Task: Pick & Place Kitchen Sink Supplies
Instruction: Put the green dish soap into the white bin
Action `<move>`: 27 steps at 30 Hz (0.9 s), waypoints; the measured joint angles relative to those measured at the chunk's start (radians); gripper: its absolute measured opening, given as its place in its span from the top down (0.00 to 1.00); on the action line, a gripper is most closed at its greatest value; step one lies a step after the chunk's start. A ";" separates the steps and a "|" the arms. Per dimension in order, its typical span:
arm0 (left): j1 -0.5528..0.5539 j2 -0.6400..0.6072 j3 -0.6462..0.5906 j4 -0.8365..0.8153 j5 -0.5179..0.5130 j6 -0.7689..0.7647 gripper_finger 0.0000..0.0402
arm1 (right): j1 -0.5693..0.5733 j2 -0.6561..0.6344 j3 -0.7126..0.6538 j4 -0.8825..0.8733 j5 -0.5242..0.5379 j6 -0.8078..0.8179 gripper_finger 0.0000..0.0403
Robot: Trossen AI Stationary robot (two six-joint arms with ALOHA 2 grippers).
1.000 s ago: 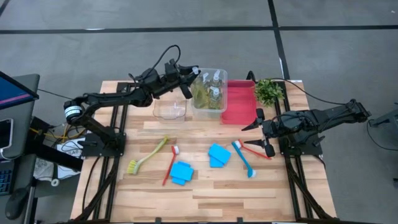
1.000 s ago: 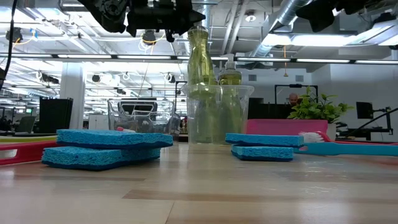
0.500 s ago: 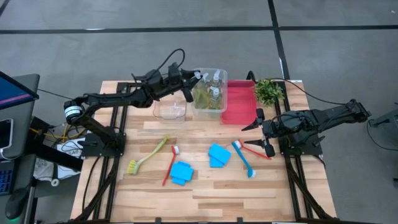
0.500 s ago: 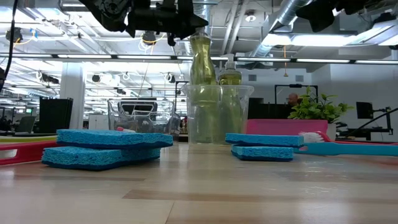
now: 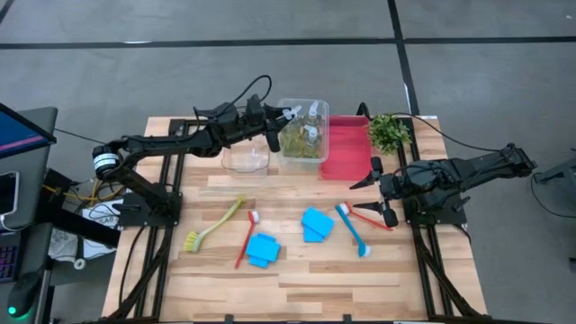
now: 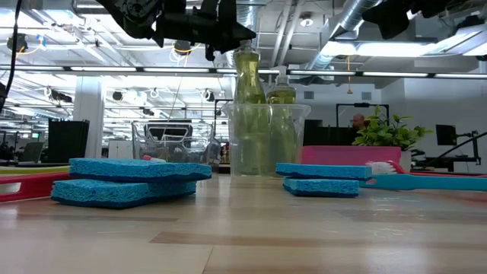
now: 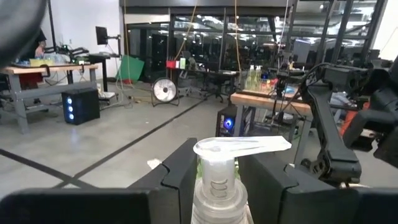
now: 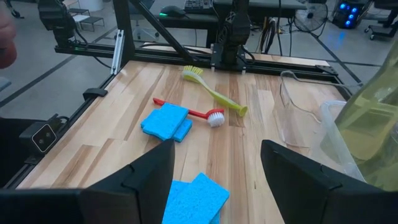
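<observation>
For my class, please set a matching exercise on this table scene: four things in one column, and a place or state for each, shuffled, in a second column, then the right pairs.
Things
1. left gripper
2. right gripper
3. plant
4. yellow-green brush

Places or states
A. lying on the table beside the red brush
B. open, above the table near the blue brush
C. shut on a bottle above the clear bin
D. standing by the red bin at the table's far edge

Pairs: 1-C, 2-B, 3-D, 4-A
</observation>
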 joint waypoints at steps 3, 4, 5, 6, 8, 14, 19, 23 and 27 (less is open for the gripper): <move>0.000 0.000 -0.015 -0.002 -0.018 -0.003 0.73 | 0.000 0.000 0.000 0.000 0.000 0.000 0.42; -0.001 0.000 -0.021 -0.001 -0.036 -0.005 0.73 | 0.000 0.000 0.000 0.000 0.000 0.000 0.42; -0.001 0.000 -0.026 -0.001 -0.046 -0.007 0.72 | 0.000 0.000 0.000 0.000 0.000 0.000 0.42; 0.000 0.000 -0.033 -0.001 -0.048 -0.009 0.71 | 0.000 0.000 0.000 0.000 0.000 0.000 0.42; 0.000 0.000 -0.043 -0.005 -0.048 -0.012 0.68 | 0.000 0.000 0.000 0.000 0.000 0.000 0.42; -0.011 0.000 -0.062 -0.003 -0.047 -0.014 0.59 | 0.000 0.000 0.000 0.000 0.000 0.000 0.42; -0.030 0.000 -0.067 -0.007 -0.050 -0.006 0.53 | 0.000 0.000 0.000 0.000 0.000 0.000 0.42; -0.041 0.000 -0.067 -0.009 -0.054 -0.005 0.51 | 0.000 0.000 0.000 0.000 0.000 0.000 0.42; -0.045 0.000 -0.067 -0.013 -0.054 -0.003 0.51 | 0.000 0.000 0.000 0.000 0.000 0.000 0.42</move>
